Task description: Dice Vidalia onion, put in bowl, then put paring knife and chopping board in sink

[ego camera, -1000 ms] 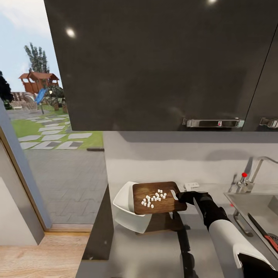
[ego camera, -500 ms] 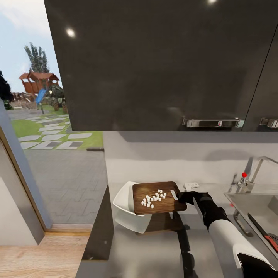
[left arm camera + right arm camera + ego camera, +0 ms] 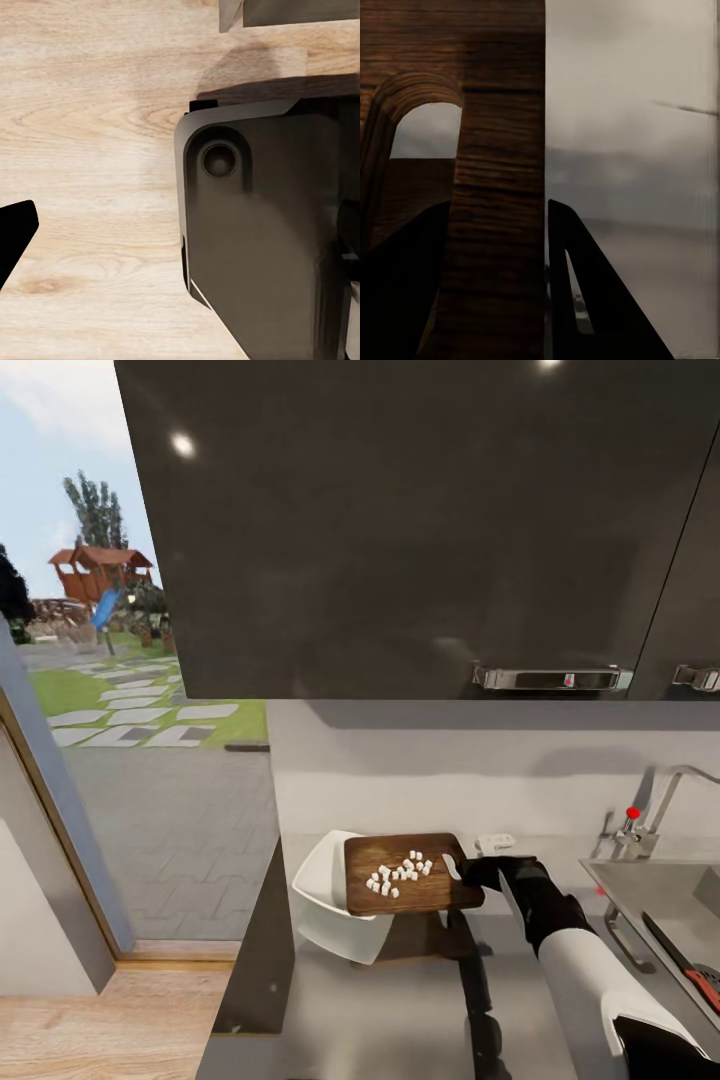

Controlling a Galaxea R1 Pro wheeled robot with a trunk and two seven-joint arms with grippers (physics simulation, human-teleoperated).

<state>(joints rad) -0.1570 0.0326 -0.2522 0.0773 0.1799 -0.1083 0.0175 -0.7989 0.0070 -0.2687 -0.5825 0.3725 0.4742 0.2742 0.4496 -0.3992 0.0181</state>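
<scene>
A: Where is the chopping board (image 3: 412, 873)?

B: Raised above the worktop (image 3: 400, 1000), its long axis running left to right and its slot-handle end toward the right end effector (image 3: 468, 869). That end effector is closed on the handle end; in the right wrist view, the wood sits between its dark fingers (image 3: 585, 300).

A: And the onion?

B: The diced onion (image 3: 400, 871) lies as white cubes on the board. The board's far end overlaps the bowl (image 3: 325, 895).

A: The knife?

B: The paring knife (image 3: 690, 963) lies in the sink (image 3: 650, 900), red handle nearest the camera, blade pointing away.

A: The left end effector?

B: Probably the black tip (image 3: 15, 236) over the wooden floor (image 3: 90, 112); I can't tell its state.
</scene>
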